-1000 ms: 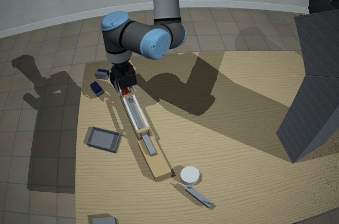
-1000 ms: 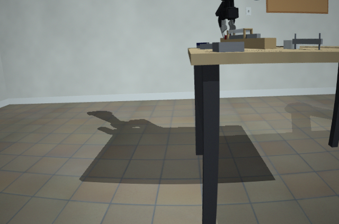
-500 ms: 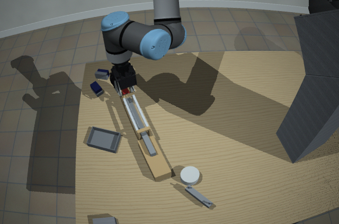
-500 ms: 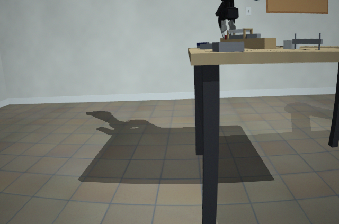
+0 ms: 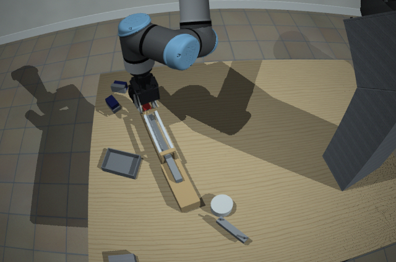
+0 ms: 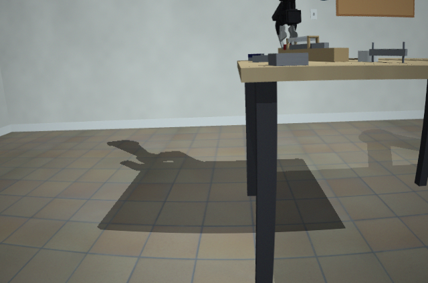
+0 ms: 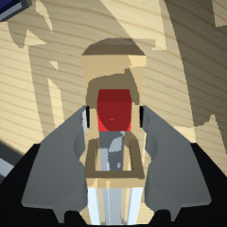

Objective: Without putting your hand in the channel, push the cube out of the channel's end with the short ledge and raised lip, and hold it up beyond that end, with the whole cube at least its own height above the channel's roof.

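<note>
The red cube [image 5: 146, 106] [image 6: 284, 46] [image 7: 113, 110] sits on the short wooden ledge at the far end of the channel, just outside its mouth and before the raised lip [image 7: 113, 53]. The channel [image 5: 165, 135] [image 7: 113, 173] has white walls and a wooden base [image 5: 186, 199]. A grey rod [image 5: 174, 170] lies along it, passing under a small wooden frame [image 5: 167, 151]. My gripper [image 5: 146, 104] [image 6: 286, 40] [image 7: 113, 107] hangs low over the ledge. Its two grey fingers stand apart on either side of the cube and ledge, with gaps showing, not gripping.
Two blue and grey blocks [image 5: 112, 103] [image 5: 119, 86] lie left of the gripper. A grey tray [image 5: 121, 163] stands left of the channel. A white disc [image 5: 221, 204] and a grey bar [image 5: 232, 229] lie near the front. A tall dark box [image 5: 367, 99] stands at the right.
</note>
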`<state>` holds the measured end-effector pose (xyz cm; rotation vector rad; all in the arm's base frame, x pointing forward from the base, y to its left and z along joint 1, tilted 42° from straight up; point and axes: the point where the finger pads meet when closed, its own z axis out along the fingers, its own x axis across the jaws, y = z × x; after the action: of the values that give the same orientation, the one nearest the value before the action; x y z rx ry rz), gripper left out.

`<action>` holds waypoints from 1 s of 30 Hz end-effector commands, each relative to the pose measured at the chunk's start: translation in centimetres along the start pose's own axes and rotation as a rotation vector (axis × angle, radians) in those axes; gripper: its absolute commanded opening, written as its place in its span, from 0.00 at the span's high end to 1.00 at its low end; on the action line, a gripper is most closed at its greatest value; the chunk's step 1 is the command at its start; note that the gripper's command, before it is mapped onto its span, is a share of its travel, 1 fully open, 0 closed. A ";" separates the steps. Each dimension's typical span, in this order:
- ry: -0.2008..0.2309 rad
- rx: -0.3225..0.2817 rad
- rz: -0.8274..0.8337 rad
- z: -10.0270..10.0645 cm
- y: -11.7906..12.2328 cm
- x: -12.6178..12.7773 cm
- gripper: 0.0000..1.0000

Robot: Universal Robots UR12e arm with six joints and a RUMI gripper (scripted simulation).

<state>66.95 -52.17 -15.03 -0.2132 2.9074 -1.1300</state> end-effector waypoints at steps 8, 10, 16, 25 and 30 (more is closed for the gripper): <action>-0.001 0.000 0.000 -0.1 0.0 0.0 1.00; -0.001 0.000 0.000 -0.1 0.0 0.0 1.00; -0.001 0.000 0.000 -0.1 0.0 0.0 1.00; -0.001 0.000 0.000 -0.1 0.0 0.0 1.00; -0.001 0.000 0.000 -0.1 0.0 0.0 1.00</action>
<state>66.95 -52.17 -15.03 -0.2132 2.9074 -1.1300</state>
